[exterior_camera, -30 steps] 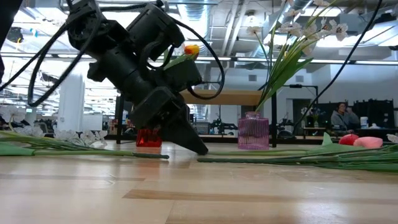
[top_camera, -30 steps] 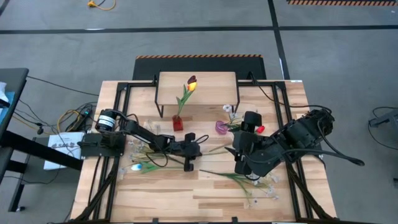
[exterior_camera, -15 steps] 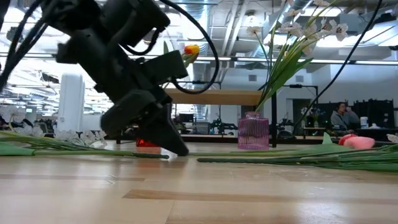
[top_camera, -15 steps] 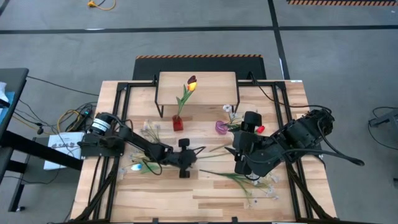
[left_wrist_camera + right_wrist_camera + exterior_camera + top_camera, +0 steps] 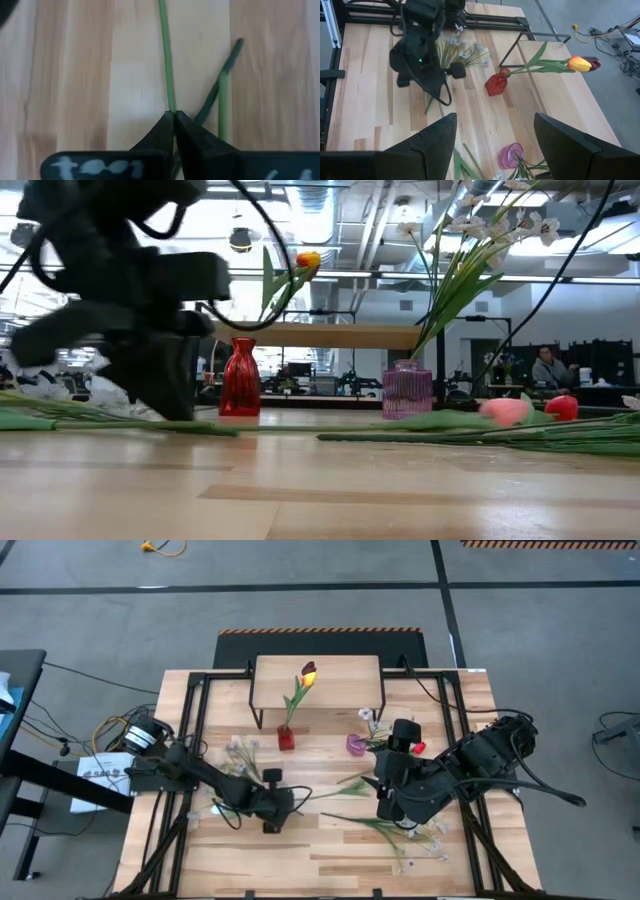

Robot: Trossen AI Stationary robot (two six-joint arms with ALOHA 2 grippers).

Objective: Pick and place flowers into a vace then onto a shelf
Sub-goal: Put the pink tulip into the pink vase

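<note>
Left gripper (image 5: 173, 116) pinched on a green stem (image 5: 166, 60), apparently; right gripper (image 5: 495, 145) agape, empty.

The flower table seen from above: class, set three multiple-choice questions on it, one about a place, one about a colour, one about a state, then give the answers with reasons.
1. Where does the red vase stand?
A. on the table in front of the shelf
B. on the shelf
C. on the floor

2. What colour is the other vase?
A. blue
B. purple
C. black

3. How is the left pincer?
A. wide open, empty
B. out of sight
C. shut on a green stem

Answers:
1 A, the vase stands below the shelf's front edge.
2 B, it is purple glass.
3 C, its tips meet on the stem.
</note>
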